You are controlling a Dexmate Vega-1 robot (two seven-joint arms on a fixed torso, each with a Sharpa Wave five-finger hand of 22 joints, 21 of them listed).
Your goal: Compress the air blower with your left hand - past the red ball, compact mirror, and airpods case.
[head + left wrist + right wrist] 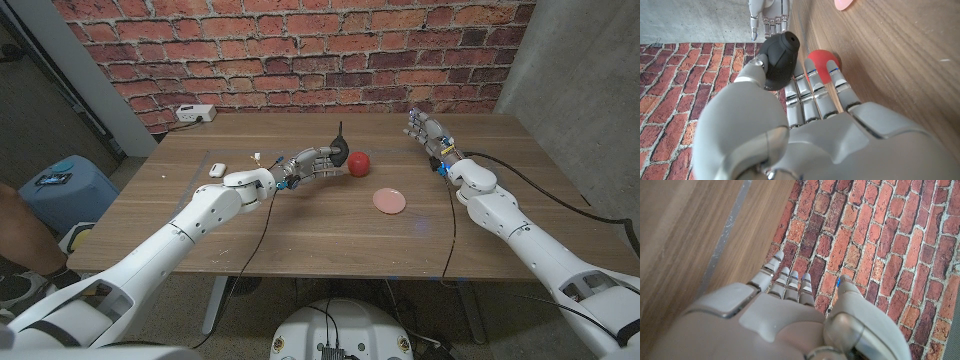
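A black rubber air blower (338,152) is held above the table's middle back with its nozzle pointing up. My left hand (312,163) grips its bulb (780,57), thumb on one side and fingers on the other. A red ball (359,162) lies on the table, clear of my fingertips (832,67). A round pink compact mirror (389,201) lies nearer the front, right of the ball. A white airpods case (217,169) sits to the left, by my left forearm. My right hand (428,133) stands open at the back right, fingers straight, holding nothing.
A white power strip (196,113) lies at the table's back left edge under the brick wall. A blue stool (65,185) and a person's leg (20,225) are off the table's left side. A black cable (560,190) runs along my right arm.
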